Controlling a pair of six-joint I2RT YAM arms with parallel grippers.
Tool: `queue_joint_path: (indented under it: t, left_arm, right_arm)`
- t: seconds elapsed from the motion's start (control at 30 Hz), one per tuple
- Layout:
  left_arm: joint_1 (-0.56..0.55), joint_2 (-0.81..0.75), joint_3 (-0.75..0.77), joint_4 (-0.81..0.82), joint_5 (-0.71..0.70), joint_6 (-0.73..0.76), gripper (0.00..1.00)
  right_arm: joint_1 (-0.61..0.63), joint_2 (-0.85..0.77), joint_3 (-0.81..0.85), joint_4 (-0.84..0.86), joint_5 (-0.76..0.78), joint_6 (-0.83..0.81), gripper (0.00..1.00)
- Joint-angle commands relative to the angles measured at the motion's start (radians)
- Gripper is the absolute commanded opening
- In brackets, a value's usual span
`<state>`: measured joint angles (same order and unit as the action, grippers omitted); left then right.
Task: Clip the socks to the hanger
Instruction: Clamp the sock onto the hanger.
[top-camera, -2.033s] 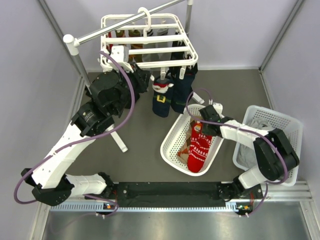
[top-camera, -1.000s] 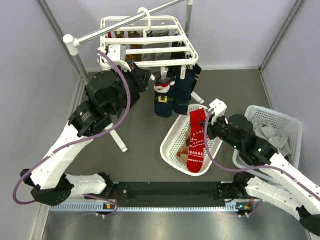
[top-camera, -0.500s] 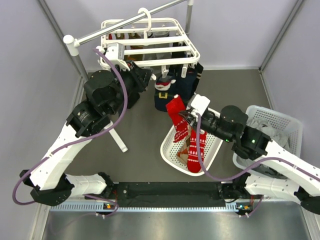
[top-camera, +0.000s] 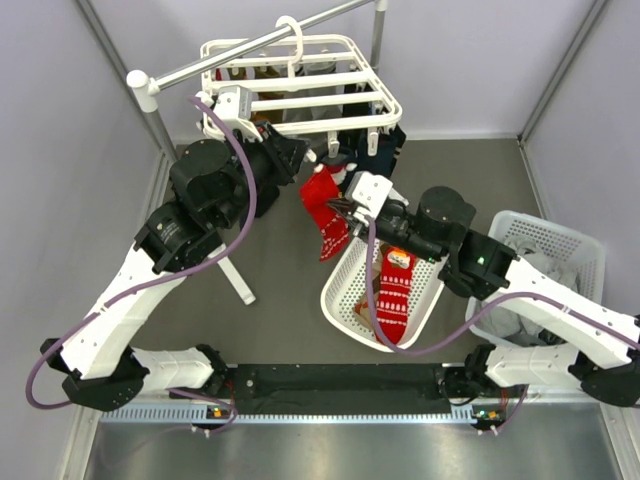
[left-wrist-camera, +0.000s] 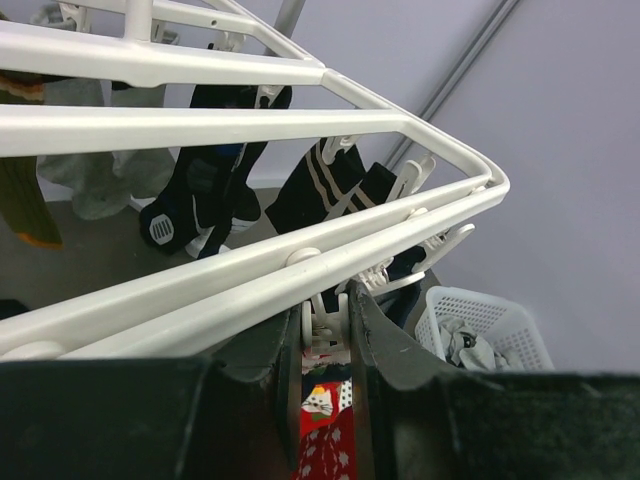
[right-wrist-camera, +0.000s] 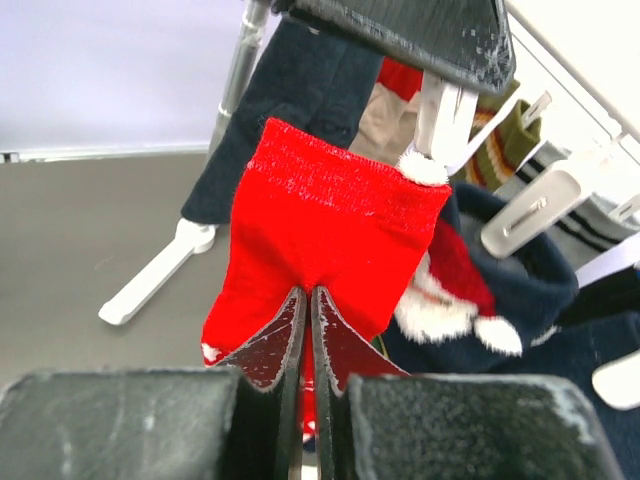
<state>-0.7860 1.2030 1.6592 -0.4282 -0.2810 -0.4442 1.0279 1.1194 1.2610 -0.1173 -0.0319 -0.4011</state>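
The right gripper (right-wrist-camera: 307, 300) pinches a red sock (right-wrist-camera: 330, 215) between its jaws just beside the hanger (left-wrist-camera: 200, 125), whose white clip (left-wrist-camera: 327, 322) the left gripper (left-wrist-camera: 325, 305) squeezes between its jaws.

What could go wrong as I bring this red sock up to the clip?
The right gripper pinches only a small fold of the red sock, so it may slip. Only one cuff corner nears the clip held by the left gripper, so it may catch little fabric. The hanger hangs by its hook and could swing.
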Motion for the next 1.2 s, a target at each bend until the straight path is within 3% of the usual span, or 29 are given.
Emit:
queue_joint_path:
  t: [0.0, 1.17]
  left_arm:
    - [-0.004, -0.006, 0.033, 0.002, 0.043, -0.013, 0.00]
    - [-0.004, -0.022, 0.033, -0.020, 0.080, -0.014, 0.00]
  right_arm:
    - [0.014, 0.031, 0.061, 0.059, -0.022, -0.030, 0.00]
    - [-0.103, 0.091, 0.086, 0.200, -0.003, -0.012, 0.00]
